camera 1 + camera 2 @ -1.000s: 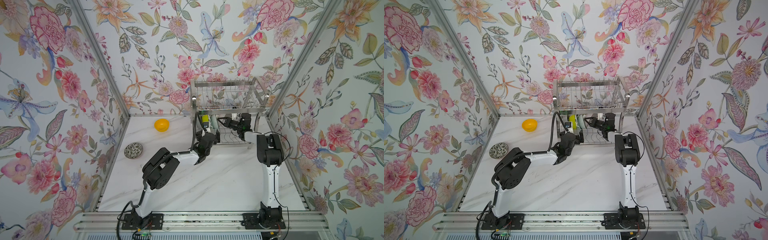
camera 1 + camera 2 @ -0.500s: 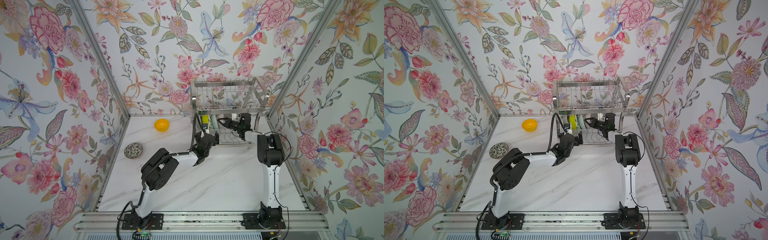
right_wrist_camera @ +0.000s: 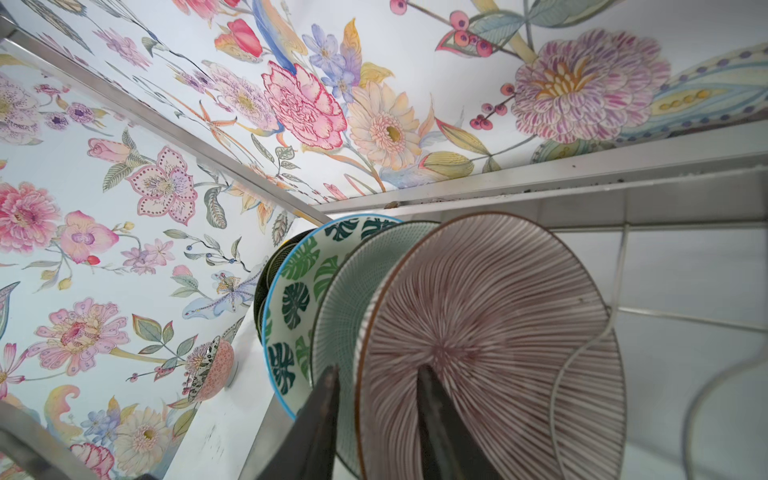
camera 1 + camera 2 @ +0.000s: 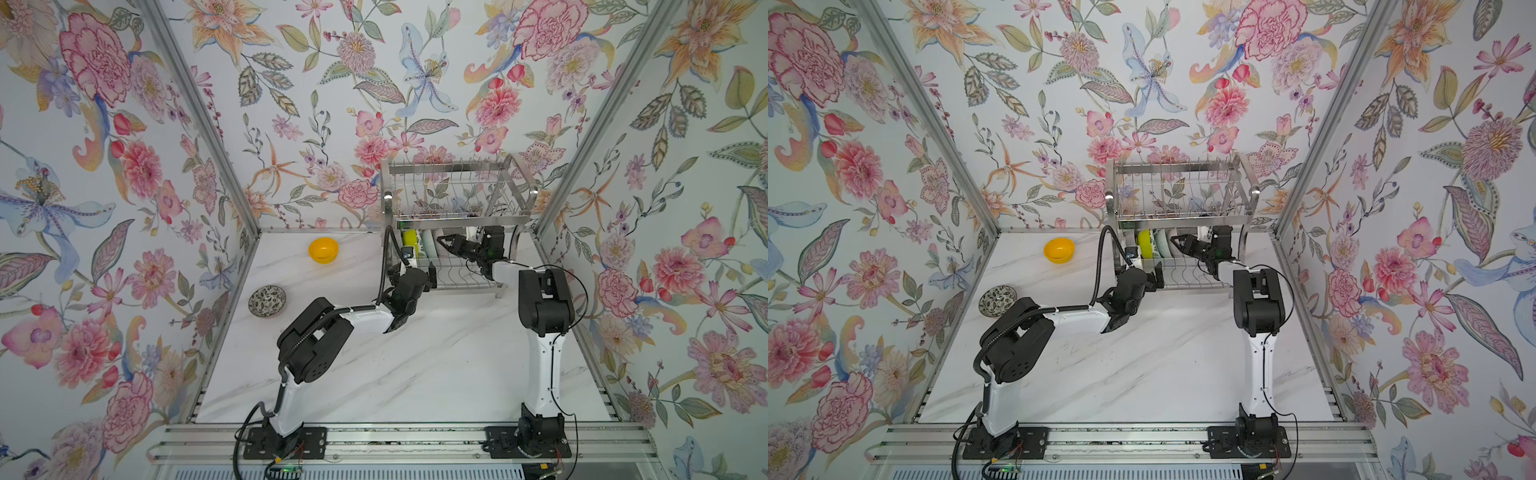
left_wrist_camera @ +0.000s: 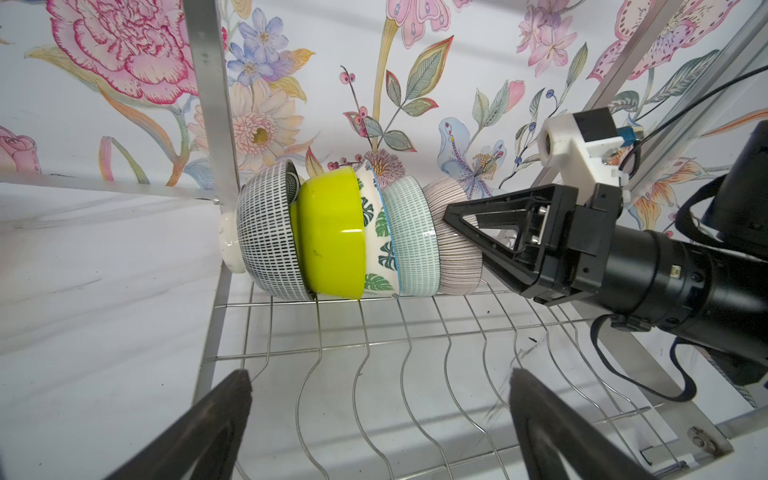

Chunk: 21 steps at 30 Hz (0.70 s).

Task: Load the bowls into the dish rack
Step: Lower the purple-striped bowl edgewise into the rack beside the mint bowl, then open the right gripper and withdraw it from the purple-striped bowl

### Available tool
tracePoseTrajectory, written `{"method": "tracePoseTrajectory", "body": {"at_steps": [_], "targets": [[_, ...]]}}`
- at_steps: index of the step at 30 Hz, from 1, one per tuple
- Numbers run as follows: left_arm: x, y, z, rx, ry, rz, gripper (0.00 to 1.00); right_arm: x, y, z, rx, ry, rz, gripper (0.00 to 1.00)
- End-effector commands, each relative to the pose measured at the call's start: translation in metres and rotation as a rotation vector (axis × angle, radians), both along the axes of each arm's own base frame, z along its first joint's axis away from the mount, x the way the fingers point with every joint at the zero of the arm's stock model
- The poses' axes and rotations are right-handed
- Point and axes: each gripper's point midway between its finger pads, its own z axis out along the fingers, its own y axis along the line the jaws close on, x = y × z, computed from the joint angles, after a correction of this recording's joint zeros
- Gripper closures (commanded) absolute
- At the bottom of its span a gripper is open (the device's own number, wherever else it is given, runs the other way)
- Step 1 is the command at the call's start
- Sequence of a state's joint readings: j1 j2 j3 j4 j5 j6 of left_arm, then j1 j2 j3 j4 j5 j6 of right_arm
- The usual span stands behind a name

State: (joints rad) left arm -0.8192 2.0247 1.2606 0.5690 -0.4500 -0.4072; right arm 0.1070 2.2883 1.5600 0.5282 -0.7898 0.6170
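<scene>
The dish rack (image 4: 457, 195) (image 4: 1179, 191) stands at the back of the table. On its lower tier several bowls stand on edge in a row: black-white (image 5: 266, 232), lime-green (image 5: 332, 237), leaf-print (image 5: 376, 232), pale green (image 5: 413, 241) and pinkish ribbed (image 5: 453, 249). My right gripper (image 3: 378, 372) (image 4: 442, 240) straddles the ribbed bowl's (image 3: 490, 332) rim, open, with a gap showing beside the rim. My left gripper (image 5: 380, 374) (image 4: 415, 272) hangs wide open and holds nothing at the rack's front left corner. An orange-yellow bowl (image 4: 323, 249) and a dark floral bowl (image 4: 267, 301) sit on the table.
The upper tier's rail (image 3: 582, 183) runs close above the right gripper. The rack's upright leg (image 5: 212, 104) stands just left of the bowl row. Bare divider wires (image 5: 415, 353) fill the tier right of the bowls. Flowered walls close in three sides.
The right gripper's jaws have spread apart around the ribbed bowl's rim. The left arm has barely moved.
</scene>
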Motion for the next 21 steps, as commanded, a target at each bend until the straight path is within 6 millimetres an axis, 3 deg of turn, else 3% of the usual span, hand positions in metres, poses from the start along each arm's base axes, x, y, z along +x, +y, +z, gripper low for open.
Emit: {"method": "tracePoseTrajectory", "body": {"at_steps": [1,10,21], "targets": [[-0.003,0.01,0.013,-0.026,-0.013,0.027,0.01,-0.003,-0.007,0.025,-0.013,-0.055,-0.022,0.65],[-0.012,0.012,0.019,-0.022,-0.014,0.028,0.01,-0.012,-0.014,0.029,-0.025,-0.051,-0.062,0.59],[-0.03,0.021,0.021,-0.031,-0.008,0.031,0.01,-0.032,-0.038,0.034,-0.043,-0.058,-0.187,0.39]]}}
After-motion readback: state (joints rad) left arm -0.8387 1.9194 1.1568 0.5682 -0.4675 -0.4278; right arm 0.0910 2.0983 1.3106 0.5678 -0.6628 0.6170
